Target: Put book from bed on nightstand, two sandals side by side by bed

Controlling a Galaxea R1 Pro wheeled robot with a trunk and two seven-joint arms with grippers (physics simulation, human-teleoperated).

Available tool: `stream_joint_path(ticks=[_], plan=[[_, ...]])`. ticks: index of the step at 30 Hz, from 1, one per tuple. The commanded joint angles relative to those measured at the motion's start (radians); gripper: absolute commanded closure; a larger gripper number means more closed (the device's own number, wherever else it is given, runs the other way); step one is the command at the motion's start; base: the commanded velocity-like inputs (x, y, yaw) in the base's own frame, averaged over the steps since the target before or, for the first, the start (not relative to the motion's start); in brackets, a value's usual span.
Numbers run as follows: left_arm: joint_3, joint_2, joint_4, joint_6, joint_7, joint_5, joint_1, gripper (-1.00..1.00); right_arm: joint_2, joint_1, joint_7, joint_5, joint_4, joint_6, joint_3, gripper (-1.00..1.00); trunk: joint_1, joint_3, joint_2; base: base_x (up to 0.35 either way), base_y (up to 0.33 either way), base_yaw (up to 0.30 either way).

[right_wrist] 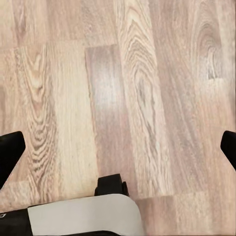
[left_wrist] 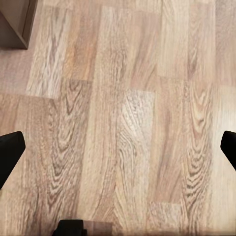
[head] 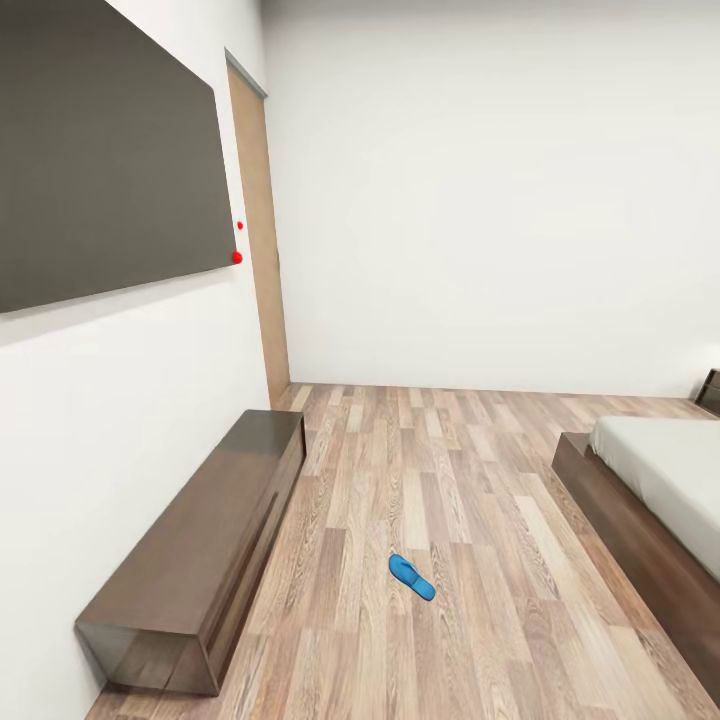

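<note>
One bright blue sandal (head: 412, 577) lies on the wood-plank floor in the head view, in the open strip between the long wall cabinet and the bed (head: 660, 480). The bed shows its pale mattress and dark frame at the right edge. Part of a dark nightstand (head: 710, 390) peeks in at the far right by the wall. The book is out of view. My left gripper (left_wrist: 118, 147) hangs open over bare floor, black fingertips (left_wrist: 10, 147) wide apart at the frame's sides. My right gripper (right_wrist: 118, 147) is open too, over bare planks, nothing between its fingers.
A long low dark brown cabinet (head: 200, 560) runs along the left wall under a large dark wall panel (head: 100, 150). A tan door (head: 262, 230) stands in the far left corner. A corner of that cabinet (left_wrist: 14, 22) appears in the left wrist view.
</note>
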Motion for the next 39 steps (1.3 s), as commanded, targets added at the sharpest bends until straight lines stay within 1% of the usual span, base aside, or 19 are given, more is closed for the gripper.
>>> stream_joint_path(ticks=[1,2,3,4,6,8,10,23,39], plan=[[0.001,0.0,0.0,-0.003,0.0,0.001,0.0,-1.0,-0.006,0.0,0.007,-0.019,-0.001,-0.002,-0.003,-1.0,0.0,-0.001,0.0,0.0,0.0,0.0],[0.001,0.0,0.0,-0.003,0.0,0.001,0.0,-1.0,-0.02,0.0,0.016,-0.031,-0.001,-0.003,-0.006,-1.0,0.0,-0.001,0.0,0.0,0.0,0.0],[0.002,0.001,0.0,-0.003,0.0,0.001,0.0,-1.0,-0.026,0.0,0.023,-0.035,-0.001,-0.002,-0.007,-1.0,0.0,-0.001,0.0,0.0,0.0,0.0],[0.002,0.002,0.0,-0.003,0.0,0.001,0.0,-1.0,-0.042,0.0,0.051,-0.043,0.0,-0.002,-0.012,-1.0,0.0,-0.001,0.0,0.0,0.0,0.0],[0.003,0.002,0.0,-0.003,0.0,0.001,0.0,-1.0,-0.052,0.0,0.095,-0.048,0.004,-0.002,-0.015,-1.0,0.0,-0.001,0.0,0.0,0.0,0.0],[0.003,0.003,0.0,-0.003,0.0,0.001,0.0,-1.0,-0.055,0.0,0.118,-0.05,0.007,-0.003,-0.016,-1.0,0.0,-0.001,0.0,0.0,0.0,0.0],[0.003,0.004,0.0,-0.004,0.0,0.001,0.0,-1.0,-0.056,0.0,0.134,-0.051,0.008,-0.005,-0.017,-1.0,0.0,-0.001,0.0,0.0,0.0,0.0],[0.002,0.003,0.003,-0.004,0.0,0.001,0.0,-1.0,-0.052,0.0,0.14,-0.051,0.011,-0.013,-0.012,-1.0,0.0,-0.001,0.0,0.0,0.0,0.015],[-0.003,0.001,0.003,-0.005,0.0,0.0,0.0,-1.0,-0.05,0.0,0.14,-0.051,0.012,-0.013,-0.012,-1.0,0.0,-0.001,0.0,0.0,0.0,0.271]])
